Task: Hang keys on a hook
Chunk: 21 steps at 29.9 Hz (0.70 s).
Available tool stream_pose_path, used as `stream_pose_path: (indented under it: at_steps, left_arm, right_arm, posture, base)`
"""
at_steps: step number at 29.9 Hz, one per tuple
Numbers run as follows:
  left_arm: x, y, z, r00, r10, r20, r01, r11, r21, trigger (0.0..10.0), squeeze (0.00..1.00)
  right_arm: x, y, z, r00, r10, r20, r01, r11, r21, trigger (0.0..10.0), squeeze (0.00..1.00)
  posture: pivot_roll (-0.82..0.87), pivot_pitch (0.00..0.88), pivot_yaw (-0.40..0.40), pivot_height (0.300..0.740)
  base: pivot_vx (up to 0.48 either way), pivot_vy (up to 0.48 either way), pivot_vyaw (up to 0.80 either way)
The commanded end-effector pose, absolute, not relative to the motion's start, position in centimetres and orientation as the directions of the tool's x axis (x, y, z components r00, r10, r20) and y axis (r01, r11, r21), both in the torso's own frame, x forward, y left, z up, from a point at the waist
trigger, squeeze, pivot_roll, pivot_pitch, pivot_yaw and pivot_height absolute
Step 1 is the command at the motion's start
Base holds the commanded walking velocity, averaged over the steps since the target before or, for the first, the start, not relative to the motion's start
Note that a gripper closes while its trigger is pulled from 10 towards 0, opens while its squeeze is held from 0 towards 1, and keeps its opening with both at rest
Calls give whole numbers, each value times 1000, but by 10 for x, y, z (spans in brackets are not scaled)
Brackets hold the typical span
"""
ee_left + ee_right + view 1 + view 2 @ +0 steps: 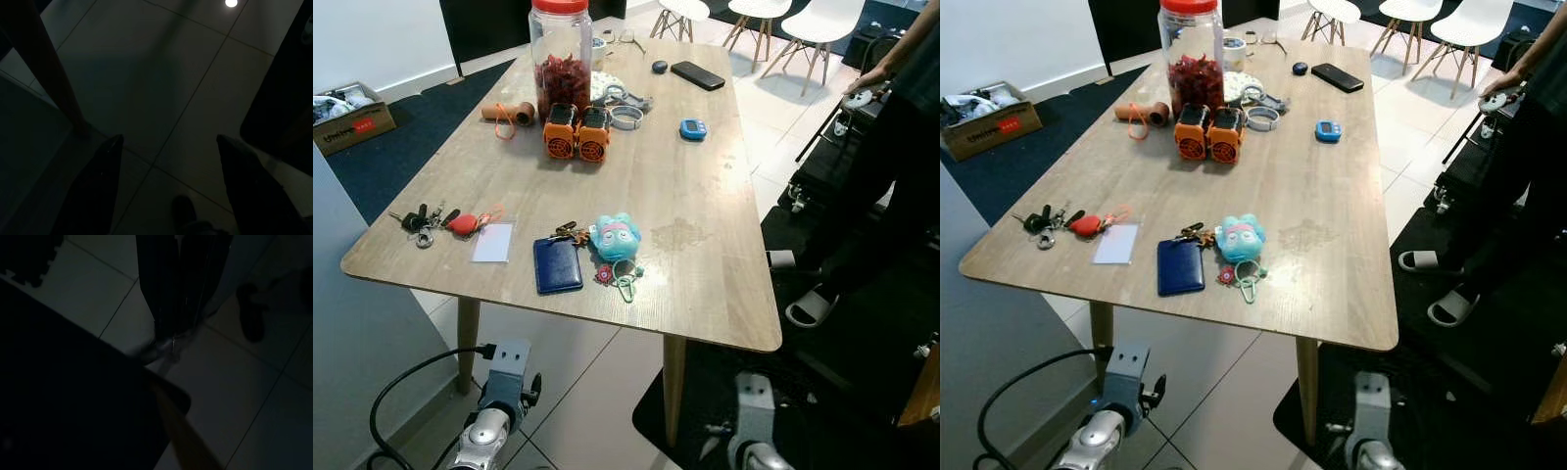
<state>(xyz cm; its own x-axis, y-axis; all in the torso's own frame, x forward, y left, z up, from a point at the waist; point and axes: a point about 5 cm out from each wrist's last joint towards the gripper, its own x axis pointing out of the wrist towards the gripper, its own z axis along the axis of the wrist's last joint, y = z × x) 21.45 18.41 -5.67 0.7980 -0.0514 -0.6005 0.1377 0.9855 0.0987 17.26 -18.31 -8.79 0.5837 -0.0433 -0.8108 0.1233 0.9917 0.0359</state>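
Note:
On the wooden table (705, 196) lies a bunch of keys (419, 223) with black heads and a red fob (462, 224), near the front left corner. A second set of keys (570, 233) rests between a navy card holder (557, 264) and a blue plush charm (616, 237) at the front middle. Both arms hang below the table's front edge, the left arm (494, 411) and the right arm (754, 416). My left gripper (168, 139) is open over the dark tiled floor, with nothing between its fingers. The right wrist view is dim but shows the tiled floor and a table leg.
Farther back stand a tall jar (560, 59) with a red lid, two orange devices (578, 132), a blue timer (693, 128) and a black phone (697, 74). A person (891, 176) in dark clothes and slippers stands to the right. White chairs (822, 24) stand behind.

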Motion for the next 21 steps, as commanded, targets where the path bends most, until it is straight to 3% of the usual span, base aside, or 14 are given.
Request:
stream_pose_path:
  at_steps: [1,21]
  left_arm:
    - [207,181,-62,777,-62,-627,142,987,78,10000,0]
    - [212,181,-59,794,-55,-605,117,991,63,10000,0]
  right_arm:
    - [169,-184,-90,577,-52,-815,115,993,18,10000,0]
    - [179,-176,-86,606,-47,-794,100,995,17,10000,0]
  posture:
    - [87,44,-61,740]
    - [93,22,-73,740]
  base:
    - [0,0,0]
    - [-254,0,0]
